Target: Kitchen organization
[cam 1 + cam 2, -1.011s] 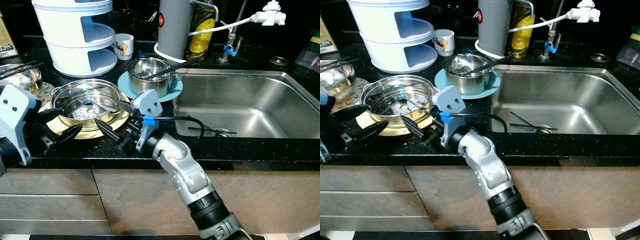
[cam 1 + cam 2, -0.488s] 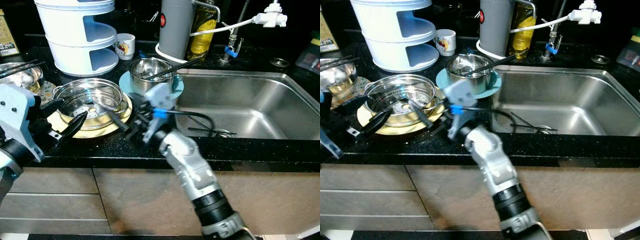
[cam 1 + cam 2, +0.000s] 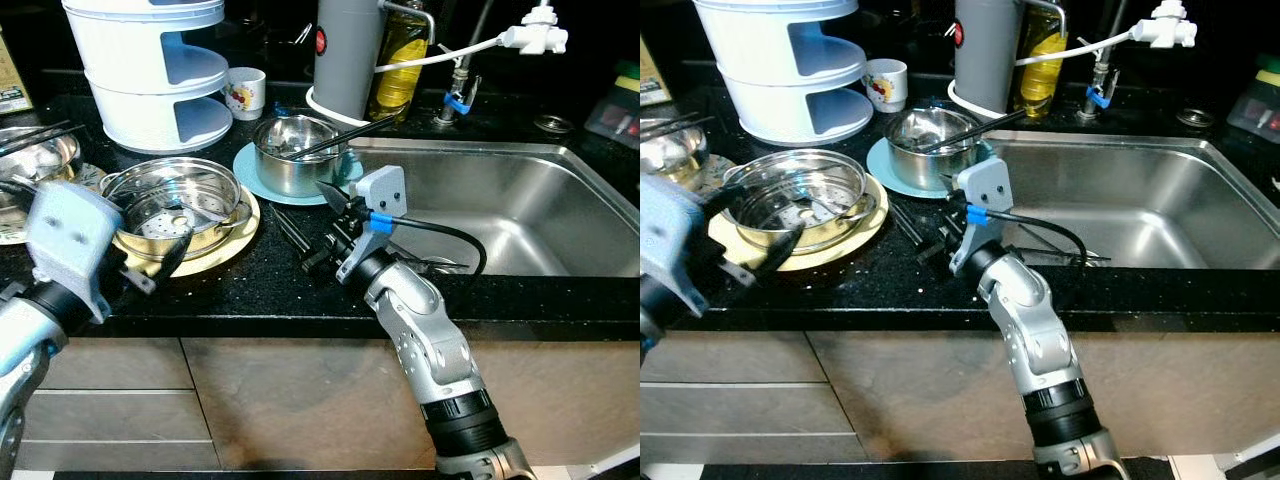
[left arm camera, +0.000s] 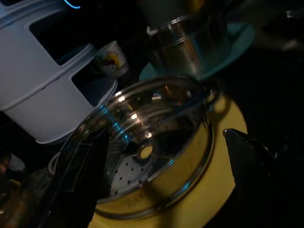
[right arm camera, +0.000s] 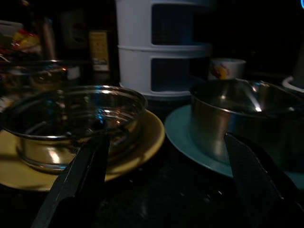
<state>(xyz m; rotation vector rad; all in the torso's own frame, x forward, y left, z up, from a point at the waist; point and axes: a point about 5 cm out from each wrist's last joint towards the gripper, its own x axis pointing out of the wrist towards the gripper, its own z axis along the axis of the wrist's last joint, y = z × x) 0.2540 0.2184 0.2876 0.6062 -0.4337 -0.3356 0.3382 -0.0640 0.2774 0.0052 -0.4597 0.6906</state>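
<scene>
A perforated steel steamer pot sits on a yellow plate on the black counter. Behind it to the right, a small steel pot with black chopsticks in it stands on a teal plate. My left gripper is open at the counter's front left, its fingers spread narrower than the steamer pot and aimed at it. My right gripper is open low over the counter, in front of the teal plate and to the right of the yellow one, holding nothing.
A white tiered rack, a mug, a grey canister and an oil bottle line the back. The steel sink lies to the right with utensils in it. Another steel bowl sits far left.
My right gripper has swung right, away from the steamer pot's front edge to in front of the teal plate. My left gripper has turned towards the steamer pot. Both stay open.
</scene>
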